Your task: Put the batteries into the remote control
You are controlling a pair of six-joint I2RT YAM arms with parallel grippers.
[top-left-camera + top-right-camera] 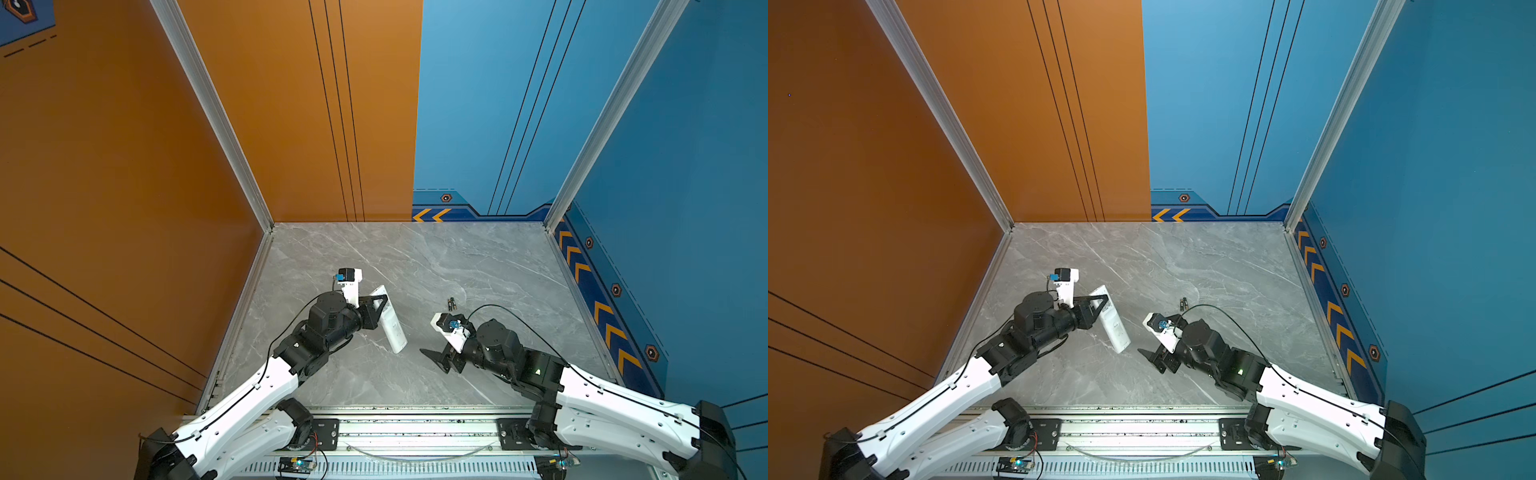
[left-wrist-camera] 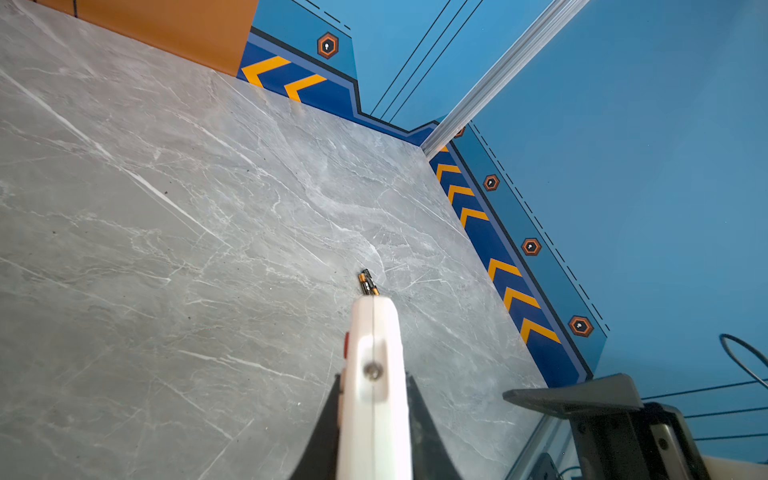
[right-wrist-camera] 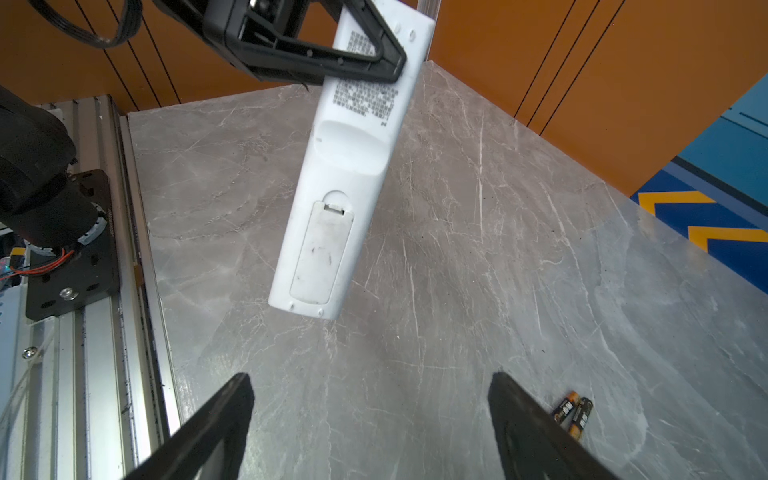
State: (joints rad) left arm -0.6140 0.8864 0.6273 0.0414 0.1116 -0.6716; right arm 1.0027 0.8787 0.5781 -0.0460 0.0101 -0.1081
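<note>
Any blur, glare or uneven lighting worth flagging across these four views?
In both top views: even light, no glare; batteries too small for detail. Left wrist view: remote slightly soft up close, batteries sharp. Right wrist view: right pincer soft-edged, mild sheen on table.

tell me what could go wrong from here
1. The left fingers pinch the remote control only near its label end, so pressing on the shut battery cover could twist or slip it.
2. The batteries lie side by side on the table; the open right fingers might knock one rolling.
</note>
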